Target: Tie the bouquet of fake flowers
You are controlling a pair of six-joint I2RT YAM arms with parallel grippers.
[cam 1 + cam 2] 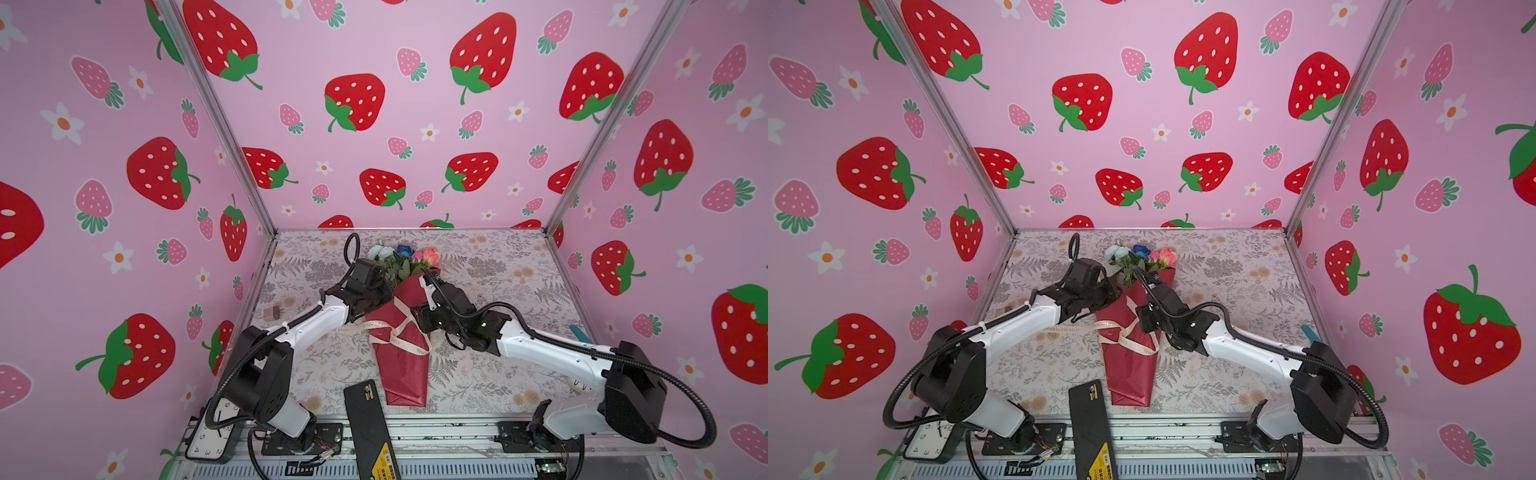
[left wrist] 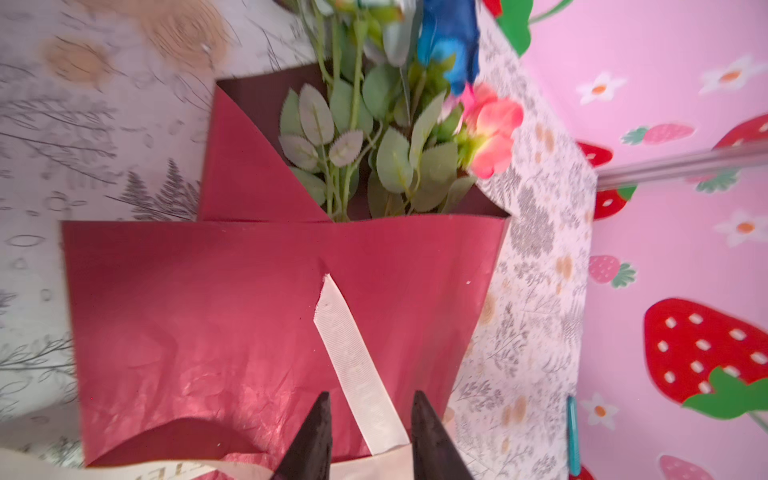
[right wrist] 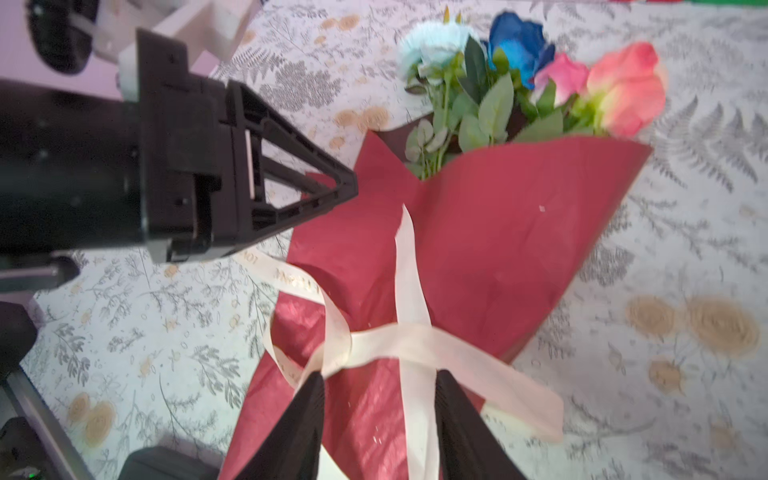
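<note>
Tying step: cream ribbon (image 3: 409, 270) crossed loosely over the bouquet of fake flowers (image 1: 405, 374).
Left end effector (image 2: 370, 395), right end effector (image 3: 380, 374) both spread; next, pinch ends, pull tight.

The bouquet of fake flowers (image 1: 401, 365) lies flat on the worktop (image 1: 498, 291), a dark red glossy paper cone (crinkled toward its narrow front end) with leafy green stems and pale blue, dark blue and pink-coral blooms fanning toward the back wall.

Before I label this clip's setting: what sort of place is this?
Likely a robot test booth: strawberry-print walls box in a floral-print table, and robot arms are mounted on a metal rail at its front.
</note>
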